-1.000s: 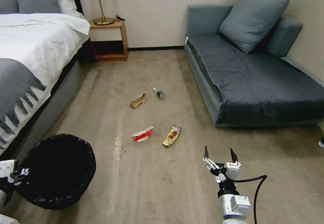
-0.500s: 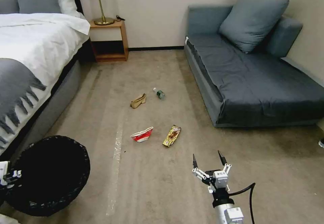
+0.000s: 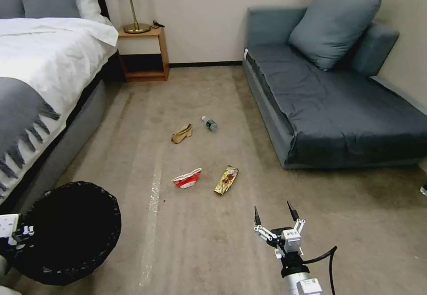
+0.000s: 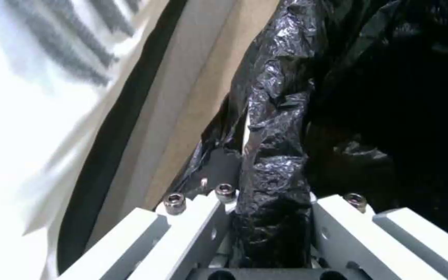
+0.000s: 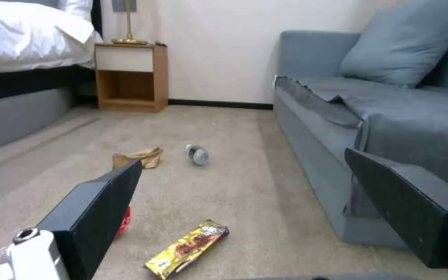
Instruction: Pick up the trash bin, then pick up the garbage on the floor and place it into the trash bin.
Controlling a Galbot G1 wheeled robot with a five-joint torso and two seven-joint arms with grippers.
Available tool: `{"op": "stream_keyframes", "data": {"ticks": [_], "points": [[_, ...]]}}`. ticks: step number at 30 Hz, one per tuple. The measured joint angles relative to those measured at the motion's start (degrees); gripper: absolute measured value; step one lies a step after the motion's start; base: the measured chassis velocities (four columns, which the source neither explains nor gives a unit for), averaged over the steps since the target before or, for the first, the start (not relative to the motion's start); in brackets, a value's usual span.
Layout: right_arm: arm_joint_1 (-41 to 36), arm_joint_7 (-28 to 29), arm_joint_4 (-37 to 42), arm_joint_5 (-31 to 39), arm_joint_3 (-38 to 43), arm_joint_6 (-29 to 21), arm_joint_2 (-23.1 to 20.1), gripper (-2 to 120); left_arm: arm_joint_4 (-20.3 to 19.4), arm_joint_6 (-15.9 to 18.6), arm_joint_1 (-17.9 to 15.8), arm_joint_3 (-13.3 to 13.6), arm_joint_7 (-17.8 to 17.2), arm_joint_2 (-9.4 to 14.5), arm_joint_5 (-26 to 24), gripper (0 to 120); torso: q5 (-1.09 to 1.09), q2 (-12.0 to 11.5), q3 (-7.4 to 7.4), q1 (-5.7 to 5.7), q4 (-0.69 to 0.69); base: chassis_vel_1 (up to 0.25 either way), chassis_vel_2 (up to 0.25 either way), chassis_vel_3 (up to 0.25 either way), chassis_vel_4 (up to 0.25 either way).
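The trash bin point(image 3: 66, 232), round, black and lined with a crinkly bag, is at the lower left beside the bed. My left gripper point(image 3: 18, 235) is shut on its left rim; the left wrist view shows the white fingers point(image 4: 198, 221) clamping the bag-covered rim point(image 4: 276, 116). The garbage lies on the carpet ahead: a red-and-white carton point(image 3: 187, 178), a gold wrapper point(image 3: 226, 179), a tan paper bag point(image 3: 182, 133) and a bottle point(image 3: 210, 123). My right gripper point(image 3: 273, 209) hovers open and empty, short of the wrapper point(image 5: 188, 249), with the bottle point(image 5: 198, 154) and paper bag point(image 5: 138, 157) beyond.
A bed point(image 3: 40, 77) with white linen runs along the left. A wooden nightstand point(image 3: 143, 54) with a lamp stands at the far wall. A grey-blue sofa point(image 3: 338, 103) fills the right side. Open carpet lies between them.
The right gripper has drawn back toward me and a little to the left, still open. The trash bin has shifted slightly left and nearer with the left gripper.
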Motion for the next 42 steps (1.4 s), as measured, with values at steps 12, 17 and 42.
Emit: {"op": "stream_keyframes", "data": {"ticks": [12,17,42], "points": [[0.72,-0.21,-2.0,-0.05,-0.88,-1.82,0.32,100,1.13,-0.72,-0.18,-0.17,0.39,-0.36,1.01,3,-0.01,0.0,0.0,0.0,-0.01,-0.098,0.108,0.101,-0.102],[1.01,-0.33,-2.77,-0.02,-1.03,-2.62,0.17,100,1.41,-0.86,-0.25,-0.25,0.45,-0.35,1.25,3,-0.01,0.0,0.0,0.0,0.0,-0.076,0.075,0.078,-0.087],[2.45,-0.69,-6.92,-1.05,-2.22,-5.17,-0.5,100,2.11,-1.35,-0.73,1.33,0.84,-0.65,2.66,3,-0.07,0.0,0.0,0.0,-0.01,-0.147,0.153,0.15,-0.146]]}}
